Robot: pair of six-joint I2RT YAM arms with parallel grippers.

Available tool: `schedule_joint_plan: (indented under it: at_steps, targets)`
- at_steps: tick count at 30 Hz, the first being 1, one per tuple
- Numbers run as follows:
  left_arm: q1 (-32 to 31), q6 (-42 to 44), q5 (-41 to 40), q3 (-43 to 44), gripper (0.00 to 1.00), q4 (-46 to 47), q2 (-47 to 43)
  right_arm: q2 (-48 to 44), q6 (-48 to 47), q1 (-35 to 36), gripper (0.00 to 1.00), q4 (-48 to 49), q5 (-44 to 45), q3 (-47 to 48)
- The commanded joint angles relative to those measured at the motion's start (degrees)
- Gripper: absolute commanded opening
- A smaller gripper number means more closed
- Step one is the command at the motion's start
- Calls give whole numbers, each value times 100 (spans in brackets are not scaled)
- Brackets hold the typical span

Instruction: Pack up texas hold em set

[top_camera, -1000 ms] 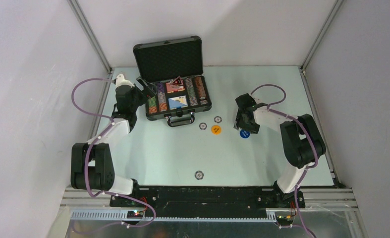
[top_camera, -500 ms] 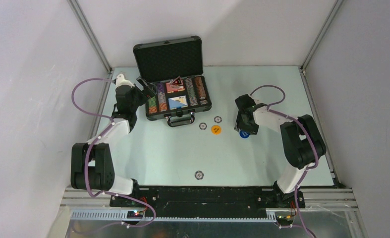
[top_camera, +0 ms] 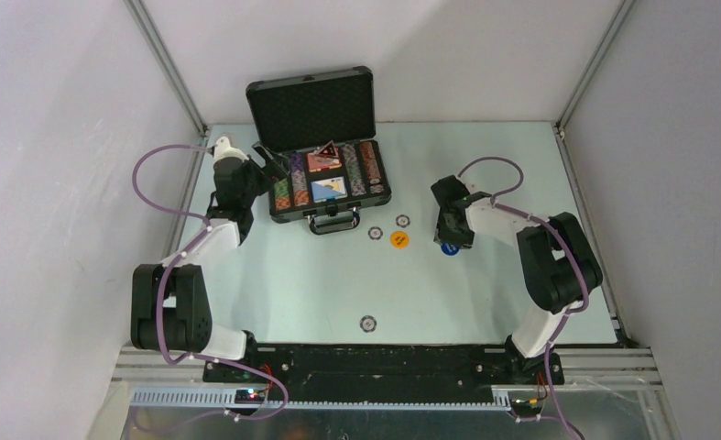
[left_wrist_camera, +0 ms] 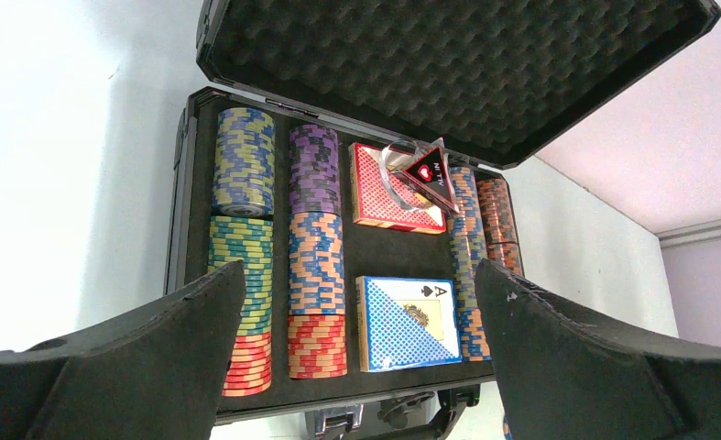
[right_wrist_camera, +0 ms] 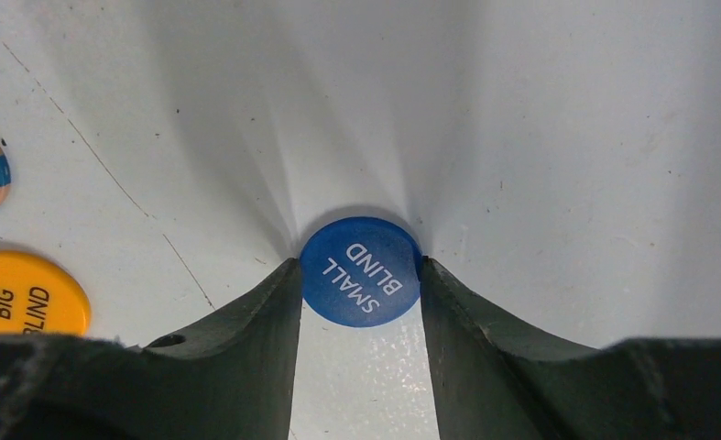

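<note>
Right tool (right_wrist_camera: 357, 268) perhaps against blue button (right_wrist_camera: 361, 271)

case (left_wrist_camera: 448, 64): black, bumpy black foam
chips (left_wrist_camera: 316, 266): stripes of yellow, green, purple, orange, blue, red
card deck (left_wrist_camera: 379, 188): red, tiny pattern
second card deck (left_wrist_camera: 402, 321): blue crisscross
small blind button (right_wrist_camera: 361, 270): blue, white letters
big blind button (right_wrist_camera: 27, 295): orange, black letters
triangle marker (left_wrist_camera: 430, 172): dark, red heart
</note>
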Motion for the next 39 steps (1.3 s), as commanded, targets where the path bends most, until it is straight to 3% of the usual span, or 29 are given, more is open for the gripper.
schedule_joint_plan:
  at_steps: [1,16,25,34,39]
  targets:
    - [-17,59,79,254,100,108,19,-10,-320,229,47,-179,242,-52]
    - [-19,76,62,254,100,109,22,210,-399,688,51,-580,289,1454]
    - [-11,70,83,267,100,106,38,-95,-44,69,67,-409,111,419]
    - [-11,77,89,266,100,106,35,-29,-12,-140,68,-150,-84,-24]
    - [-8,68,98,276,100,109,43,18,-61,-181,62,-104,-176,-87]
